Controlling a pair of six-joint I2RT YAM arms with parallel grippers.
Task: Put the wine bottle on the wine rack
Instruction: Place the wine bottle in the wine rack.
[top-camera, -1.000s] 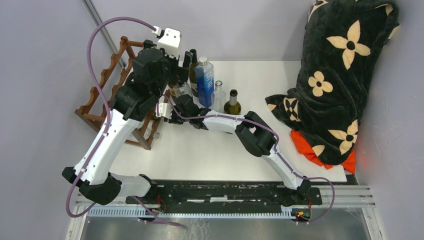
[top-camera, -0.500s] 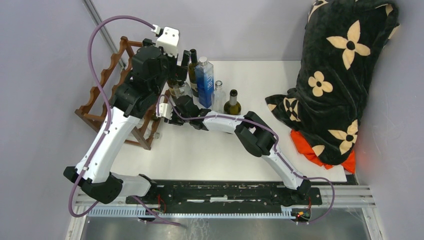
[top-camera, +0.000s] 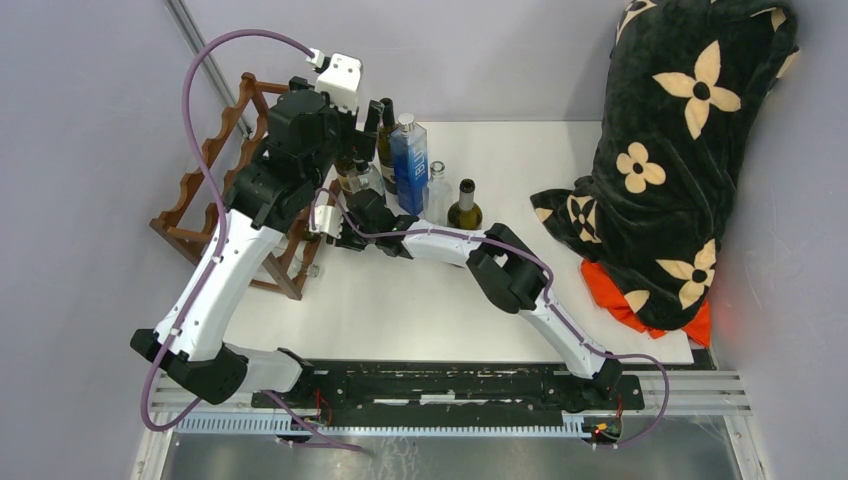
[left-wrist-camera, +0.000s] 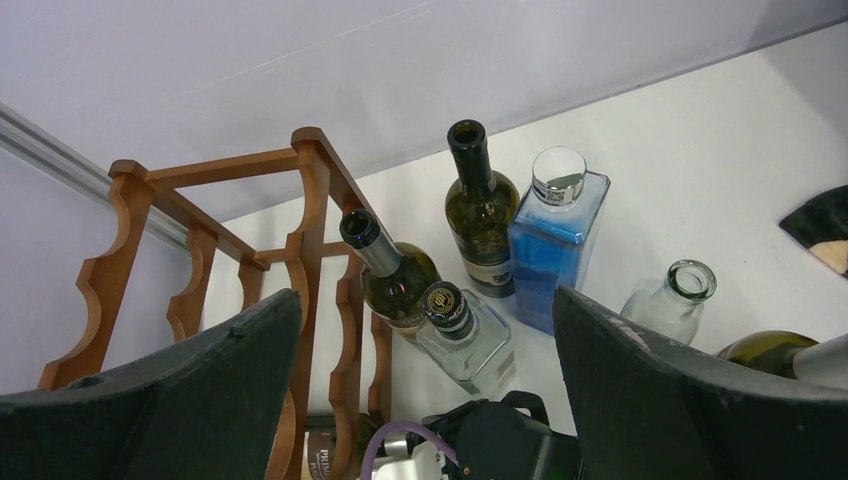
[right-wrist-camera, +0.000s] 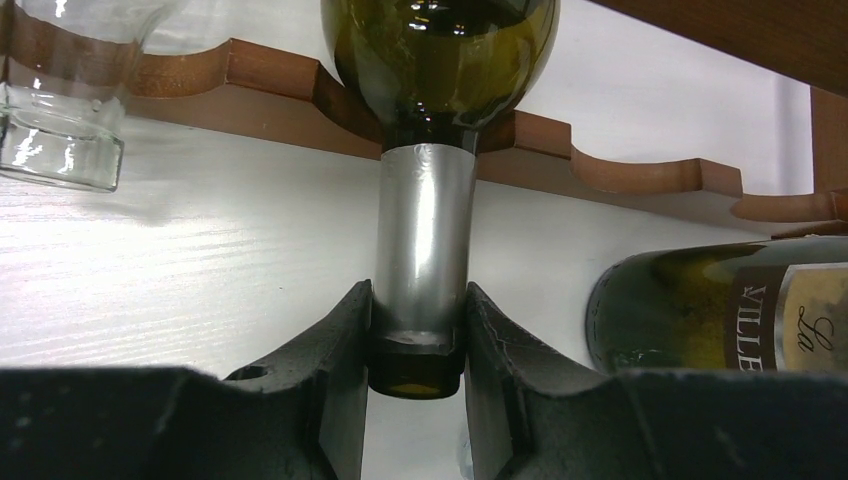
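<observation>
Foil-slick wine bottle (right-wrist-camera: 440, 60) could slip from the right gripper (right-wrist-camera: 415, 340) clamping its neck, off the wine rack (right-wrist-camera: 640, 175); left gripper (left-wrist-camera: 425, 298) gapes.

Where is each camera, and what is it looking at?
Top: high behind the robot, looking down at the table and wine rack; left arm and right arm show.
Left wrist: on the left arm, looking down at the rack and standing bottles; the open left pincer shows.
Right wrist: low over the table, facing the rack's rail; the right pincer grips the wine bottle by its neck.
Shared: all three show the rack.
</observation>
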